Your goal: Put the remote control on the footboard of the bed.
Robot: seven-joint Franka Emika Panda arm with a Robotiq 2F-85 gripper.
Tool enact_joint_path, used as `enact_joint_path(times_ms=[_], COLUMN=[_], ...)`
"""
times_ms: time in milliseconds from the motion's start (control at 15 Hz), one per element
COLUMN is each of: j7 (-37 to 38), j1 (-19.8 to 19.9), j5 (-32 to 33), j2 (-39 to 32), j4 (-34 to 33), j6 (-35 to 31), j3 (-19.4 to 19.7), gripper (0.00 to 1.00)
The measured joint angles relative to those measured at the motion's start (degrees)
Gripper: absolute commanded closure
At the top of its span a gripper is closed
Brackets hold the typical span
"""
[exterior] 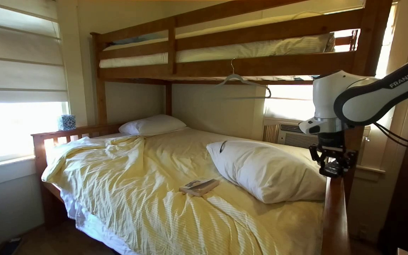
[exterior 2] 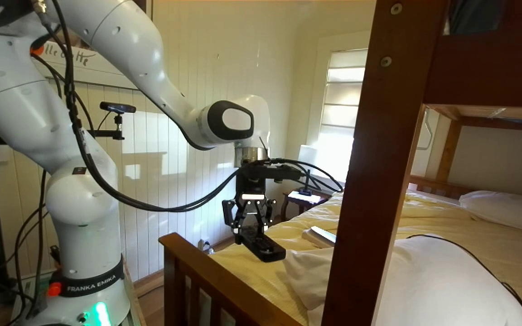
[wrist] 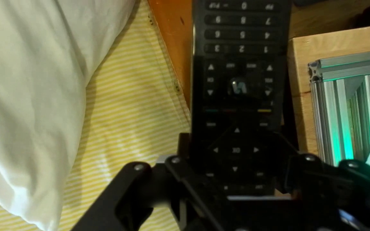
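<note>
The black remote control (wrist: 239, 80) is held flat, buttons up, with my gripper (exterior 2: 252, 232) shut on its sides near one end. Its free end sticks out from the fingers in an exterior view. Below it runs the footboard (exterior: 335, 216), whose brown top rail (exterior 2: 229, 276) also shows in an exterior view. From the wrist, the remote covers part of the footboard (wrist: 171, 35); how large the gap between them is I cannot tell. Yellow striped sheets (wrist: 130, 122) of the bed lie beside the footboard.
A white pillow (exterior: 267, 170) rests against the footboard's inner side. A tall bed post (exterior 2: 369, 181) rises close by. A book (exterior: 199, 186) lies on the sheets, and a hanger (exterior: 237, 77) hangs from the upper bunk. A wood-framed metal base (wrist: 307, 96) stands outside the bed.
</note>
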State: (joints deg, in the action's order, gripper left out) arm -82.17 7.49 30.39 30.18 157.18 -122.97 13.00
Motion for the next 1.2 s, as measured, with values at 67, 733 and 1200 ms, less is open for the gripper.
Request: enact_joint_path(times_ms=[67, 733, 1200], j7=[0.03, -26.42, -29.26], j1=[-0.02, -0.10, 5.84], j5=[-0.05, -0.05, -0.20], j2=[-0.03, -0.62, -4.98], j4=[0.02, 0.14, 0.18], j6=[0.00, -1.70, -9.34], j3=[-0.05, 5.02, 9.58], gripper=[0.64, 0.64, 0.64])
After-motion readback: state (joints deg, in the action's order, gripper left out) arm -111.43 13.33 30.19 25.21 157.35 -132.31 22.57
